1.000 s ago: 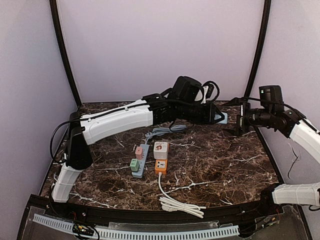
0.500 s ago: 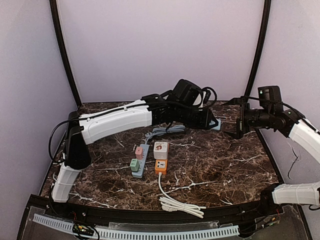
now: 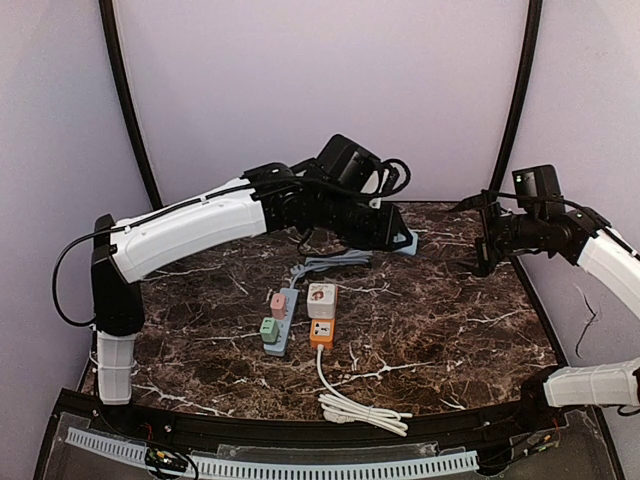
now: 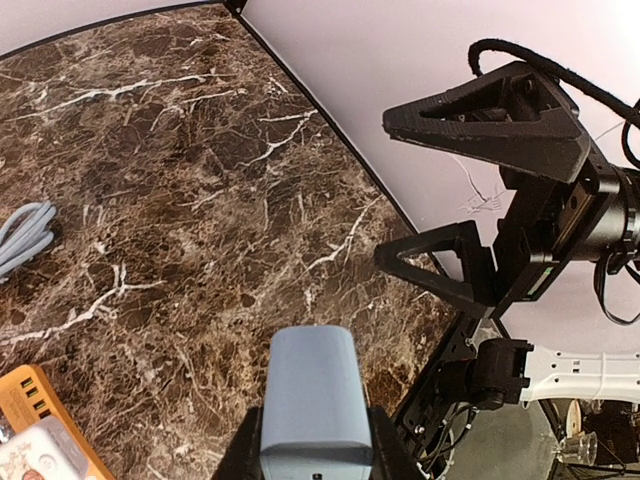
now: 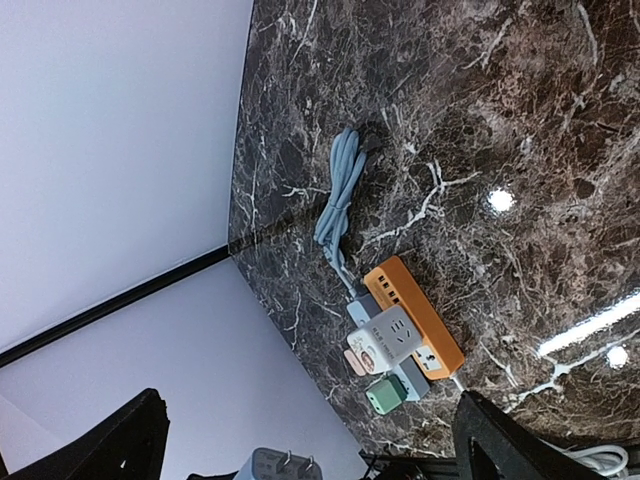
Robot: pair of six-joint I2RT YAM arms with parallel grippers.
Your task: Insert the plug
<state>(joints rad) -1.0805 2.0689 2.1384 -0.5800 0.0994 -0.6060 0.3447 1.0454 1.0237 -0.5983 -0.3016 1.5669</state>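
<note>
My left gripper (image 3: 398,241) is shut on a light blue plug (image 3: 406,243) and holds it above the back of the table. In the left wrist view the plug (image 4: 314,395) fills the gap between the fingers. Its two prongs show in the right wrist view (image 5: 276,466). My right gripper (image 3: 481,251) is open and empty, a short way right of the plug, and also shows in the left wrist view (image 4: 470,195). A blue power strip (image 3: 281,328) carries a pink plug (image 3: 278,302) and a green plug (image 3: 268,329). An orange strip (image 3: 322,334) carries a white cube adapter (image 3: 321,297).
A coiled blue-grey cable (image 3: 333,262) lies behind the strips. A white cable (image 3: 362,409) runs from the orange strip to a bundle near the front edge. Lilac walls and black poles enclose the marble table (image 3: 450,330).
My left arm has pulled back to the left with the blue plug, widening the gap to the right gripper. The right gripper has barely moved.
</note>
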